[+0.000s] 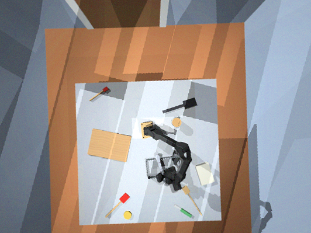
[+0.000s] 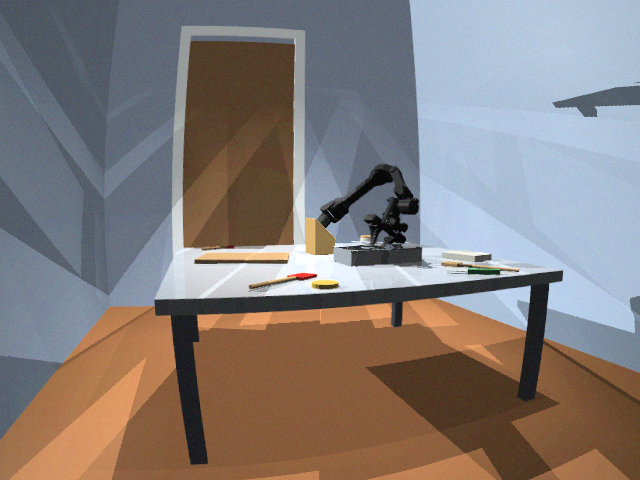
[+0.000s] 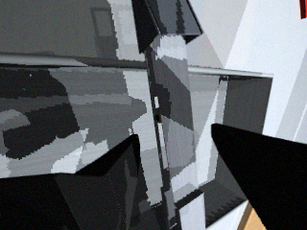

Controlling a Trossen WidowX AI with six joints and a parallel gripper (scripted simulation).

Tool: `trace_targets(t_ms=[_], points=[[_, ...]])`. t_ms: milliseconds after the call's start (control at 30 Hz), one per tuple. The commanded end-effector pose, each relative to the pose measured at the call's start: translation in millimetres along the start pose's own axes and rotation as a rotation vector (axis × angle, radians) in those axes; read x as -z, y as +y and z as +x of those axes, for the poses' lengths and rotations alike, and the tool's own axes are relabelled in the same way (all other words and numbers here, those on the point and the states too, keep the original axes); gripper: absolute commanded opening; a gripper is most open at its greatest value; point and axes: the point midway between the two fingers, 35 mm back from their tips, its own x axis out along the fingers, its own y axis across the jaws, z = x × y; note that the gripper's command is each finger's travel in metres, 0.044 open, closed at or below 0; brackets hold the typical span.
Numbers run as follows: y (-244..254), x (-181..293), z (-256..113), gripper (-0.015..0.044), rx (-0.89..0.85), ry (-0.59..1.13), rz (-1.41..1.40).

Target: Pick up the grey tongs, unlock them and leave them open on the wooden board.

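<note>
The grey tongs (image 3: 181,129) (image 1: 161,162) lie across the roasting tin (image 1: 147,169) (image 2: 347,256) (image 3: 240,73), over its rim. Their two arms look close together; the lock is too small to make out. My gripper (image 3: 175,134) is open over the tin, with one black finger on each side of the tongs and a gap to both. In the top view the arm hides the fingertips and part of the tongs and tin. The wooden board (image 1: 109,144) (image 2: 241,257) lies flat to the left of the tin and bears nothing.
A cream block (image 1: 205,173) (image 2: 466,256) lies right of the tin. A wooden spatula (image 1: 185,189) and a green-handled tool (image 1: 186,212) (image 2: 483,270) lie near the front right. A red spatula (image 1: 124,198) (image 2: 302,276) and yellow disc (image 1: 127,214) (image 2: 325,284) lie at the front.
</note>
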Motion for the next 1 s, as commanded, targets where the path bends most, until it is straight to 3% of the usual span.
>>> trace_targets(t_ms=[0,467,700,967], points=[[-1,3,11,0.0260,0.001,0.011,0.009],[-1,5,27,0.0260,0.001,0.011,0.009],[0,3,22,0.0076,-0.002,0.003,0.001],[0,3,22,0.0003,-0.002,0.003,0.001]])
